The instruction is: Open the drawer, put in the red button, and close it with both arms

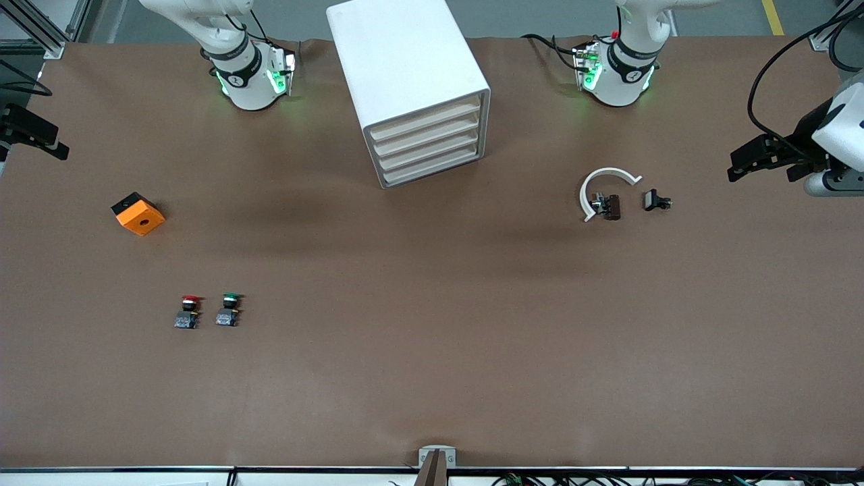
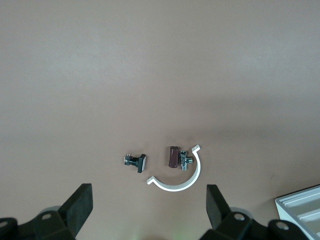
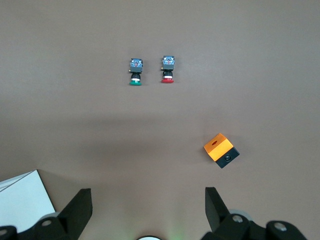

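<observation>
The red button stands on the brown table toward the right arm's end, beside the green-capped button; the right wrist view also shows the red button. The white cabinet sits between the arm bases, and its four cream drawer fronts are all pushed in. My right gripper hangs open and empty high over the table near the orange cube; it shows at the picture's edge. My left gripper is open and empty above the white clamp, and shows at the other edge.
An orange cube with a hole lies farther from the camera than the buttons. A white C-shaped clamp, a small brown-and-metal part and a black part lie toward the left arm's end. The arm bases flank the cabinet.
</observation>
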You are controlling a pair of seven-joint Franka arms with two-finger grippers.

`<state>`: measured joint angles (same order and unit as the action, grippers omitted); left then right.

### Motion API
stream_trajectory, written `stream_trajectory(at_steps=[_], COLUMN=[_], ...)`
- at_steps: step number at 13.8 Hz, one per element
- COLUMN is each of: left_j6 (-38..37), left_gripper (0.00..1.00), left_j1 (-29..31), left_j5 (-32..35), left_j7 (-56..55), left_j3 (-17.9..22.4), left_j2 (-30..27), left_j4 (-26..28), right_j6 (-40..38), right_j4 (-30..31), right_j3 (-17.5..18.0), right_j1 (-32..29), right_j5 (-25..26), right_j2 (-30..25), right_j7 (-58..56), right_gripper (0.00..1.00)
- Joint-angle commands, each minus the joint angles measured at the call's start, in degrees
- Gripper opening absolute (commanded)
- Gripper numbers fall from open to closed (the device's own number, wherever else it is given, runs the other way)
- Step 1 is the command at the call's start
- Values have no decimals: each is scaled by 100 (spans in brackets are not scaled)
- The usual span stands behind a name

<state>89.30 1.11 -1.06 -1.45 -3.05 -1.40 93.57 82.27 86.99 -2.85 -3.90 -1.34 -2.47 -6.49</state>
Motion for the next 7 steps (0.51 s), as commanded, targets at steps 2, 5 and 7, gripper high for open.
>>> stream_trajectory(at_steps=[2, 5, 7], left_j6=[-88, -88, -88], left_gripper=[100, 100, 100], left_j1=[3, 30, 30], left_j5=[115, 97, 62], left_j7=[101, 110, 110], left_j3=[-21, 6, 6], left_j2=[0, 0, 0], left_j4=[-75, -75, -58], right_j6=[26, 35, 35], right_j4=[125, 116, 116], right_j3=[30, 30, 30], right_j1=[-59, -59, -59], right_j5=[-68, -68, -68], right_j2=[-139, -131, -130], right_j7=[7, 7, 7], right_gripper=[100, 100, 100])
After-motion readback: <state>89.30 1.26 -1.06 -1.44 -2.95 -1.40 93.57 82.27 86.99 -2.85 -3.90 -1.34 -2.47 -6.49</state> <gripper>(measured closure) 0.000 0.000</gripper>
